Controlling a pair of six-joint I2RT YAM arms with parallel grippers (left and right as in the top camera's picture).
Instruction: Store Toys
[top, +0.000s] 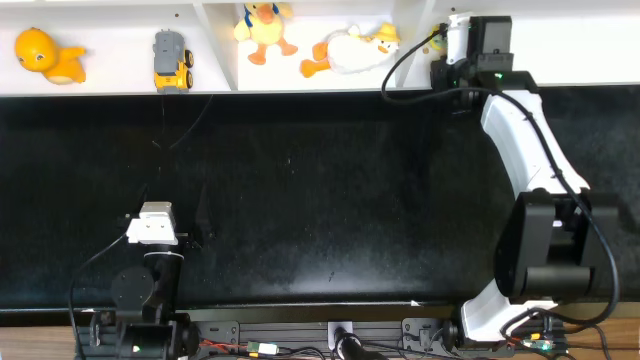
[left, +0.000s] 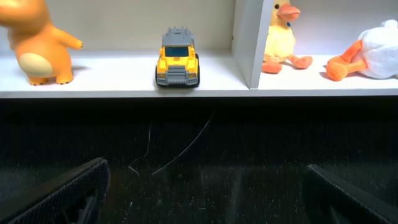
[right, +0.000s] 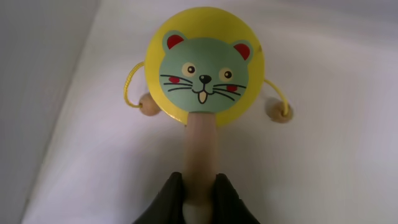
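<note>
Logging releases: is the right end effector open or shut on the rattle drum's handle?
Shut: the right end effector clamps the wooden handle of the rattle drum.

Looks like a robot lab bench, staged for toy sorting. Evidence:
- Left arm (top: 150, 285) and right arm (top: 530, 140) stand on a black rail (top: 300, 326) along the bottom edge of the top view.
- Loose cables (top: 265, 348) and connectors are strung along that rail.
- The table (top: 330, 200) is covered in plain black matting.
- A white shelf (top: 100, 88) runs along the upper edge, with dividers splitting it into open compartments.
- It is stocked like a test fixture: orange plush (top: 48, 55), toy truck (top: 172, 60), yellow duck (top: 265, 30), white duck (top: 350, 50), cat-face rattle (right: 204, 74).
- The compartment walls are bare white.
</note>
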